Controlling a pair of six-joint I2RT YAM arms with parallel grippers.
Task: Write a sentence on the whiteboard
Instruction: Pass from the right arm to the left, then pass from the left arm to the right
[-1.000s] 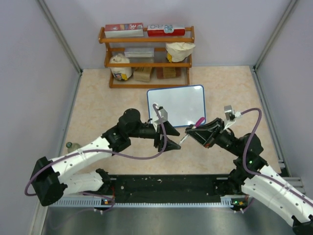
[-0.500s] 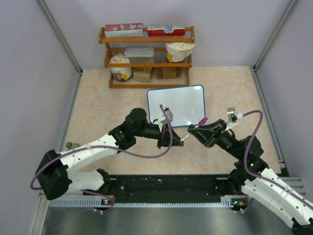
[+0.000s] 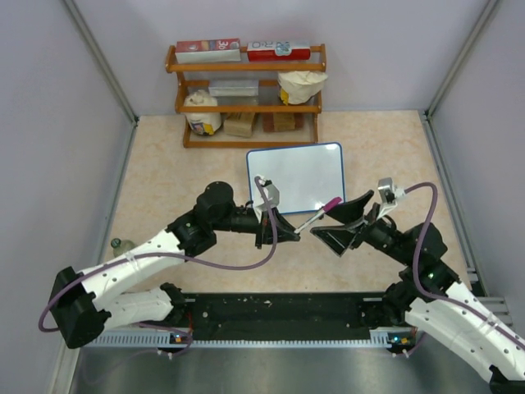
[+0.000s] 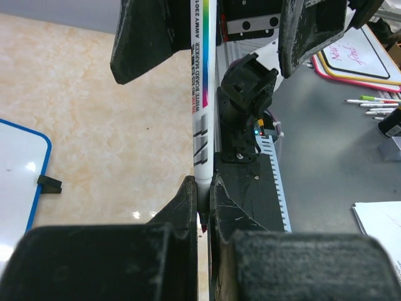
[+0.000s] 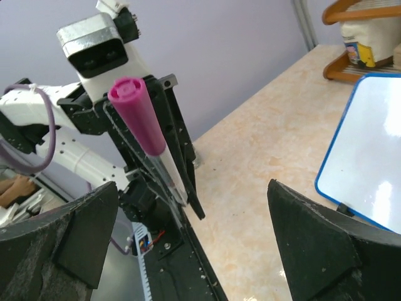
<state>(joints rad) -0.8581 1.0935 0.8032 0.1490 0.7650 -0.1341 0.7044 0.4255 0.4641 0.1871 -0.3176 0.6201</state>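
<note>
My left gripper [image 3: 283, 230] clamps the marker [image 3: 316, 216] by one end, pink cap [image 3: 332, 203] on (so no ink yet). My right gripper [image 3: 344, 222] gapes, holding nothing, at the capped end. The whiteboard [image 3: 295, 172] lies blank toward the table's far edge; uncapping and all writing remain.

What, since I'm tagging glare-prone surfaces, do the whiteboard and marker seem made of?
The whiteboard looks like a glossy white coated panel, with light glinting off it; its core is unclear. Its blue frame looks like plastic. The marker has a smooth white barrel with a printed label, likely plastic. Its pink cap looks like matte plastic.
</note>
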